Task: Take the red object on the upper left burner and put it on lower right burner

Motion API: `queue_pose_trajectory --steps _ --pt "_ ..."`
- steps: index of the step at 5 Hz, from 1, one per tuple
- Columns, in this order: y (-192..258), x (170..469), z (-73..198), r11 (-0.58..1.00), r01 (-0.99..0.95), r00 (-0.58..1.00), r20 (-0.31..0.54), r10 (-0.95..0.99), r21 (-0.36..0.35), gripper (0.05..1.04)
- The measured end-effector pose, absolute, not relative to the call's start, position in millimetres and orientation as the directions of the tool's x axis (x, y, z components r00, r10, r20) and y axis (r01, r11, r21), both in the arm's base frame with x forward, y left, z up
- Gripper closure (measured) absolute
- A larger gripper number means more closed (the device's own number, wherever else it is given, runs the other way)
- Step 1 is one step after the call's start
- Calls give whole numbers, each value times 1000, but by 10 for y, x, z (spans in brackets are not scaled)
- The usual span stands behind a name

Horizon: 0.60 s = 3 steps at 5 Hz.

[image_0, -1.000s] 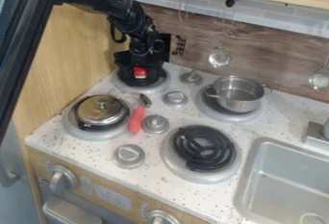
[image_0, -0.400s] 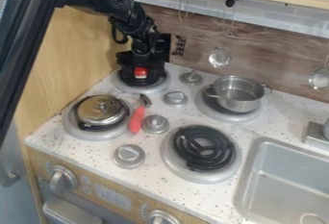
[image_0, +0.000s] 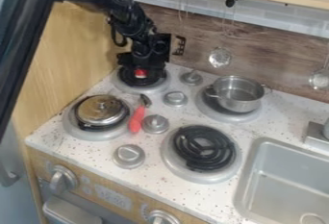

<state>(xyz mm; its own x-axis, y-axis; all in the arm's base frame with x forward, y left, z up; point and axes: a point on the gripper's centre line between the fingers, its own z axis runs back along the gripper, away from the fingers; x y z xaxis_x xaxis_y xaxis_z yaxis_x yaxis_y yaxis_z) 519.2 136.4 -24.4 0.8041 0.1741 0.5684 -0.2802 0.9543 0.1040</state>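
Camera view: the small red object [image_0: 140,73] is at the back-left black burner [image_0: 143,80], under the black tool [image_0: 141,69], whose grip I cannot tell. Probably light and firm, it should take a low, even hold by its sides.

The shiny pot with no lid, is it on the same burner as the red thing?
No, the pot sits on the upper right burner, the red object on the upper left.

High viewpoint, angled down, stovetop [image_0: 156,168] near
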Motion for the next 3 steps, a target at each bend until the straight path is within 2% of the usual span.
queue_pose_trajectory --steps 1,2,3 --pt "1215 4952 -159 975 -200 835 538 115 102 535" --pt "1044 4718 100 990 -122 825 562 59 74 535" --pt "839 4483 189 999 -24 831 556 -6 46 535"
